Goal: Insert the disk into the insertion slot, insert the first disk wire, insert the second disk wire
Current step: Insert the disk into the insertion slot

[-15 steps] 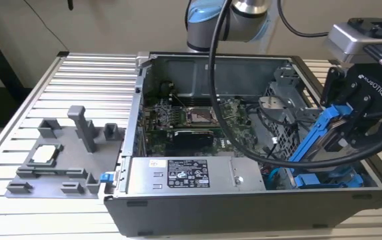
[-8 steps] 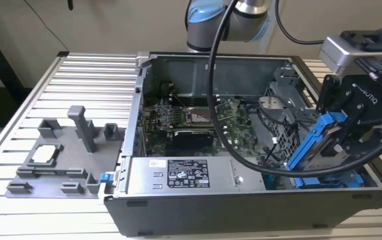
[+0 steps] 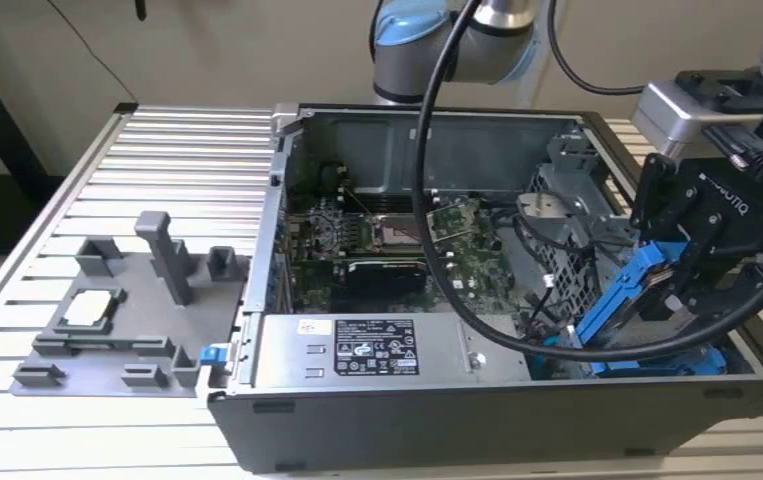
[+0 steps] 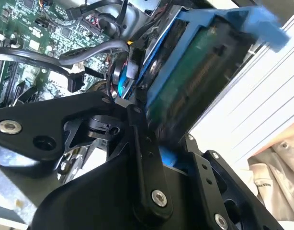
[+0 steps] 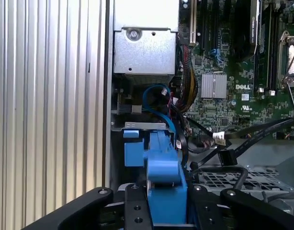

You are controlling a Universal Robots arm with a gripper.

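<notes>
Open computer case (image 3: 488,420) on the ribbed tabletop (image 3: 154,170). Inside it: green motherboard (image 3: 381,235), labelled power-supply box (image 3: 368,350) against one end wall, loose black cables (image 3: 488,310). The disk (image 3: 628,300) hangs tilted over the case's corner, with its lower end at the insertion slot (image 3: 681,362) — seated or not, cannot tell. Tight room here: perforated cage (image 3: 561,240) on one side, case wall on the other. Bright blue frame, and a green board face in the second wrist view. The gripper (image 3: 681,280) has its fingers (image 5: 135,211) clamped on the frame.
</notes>
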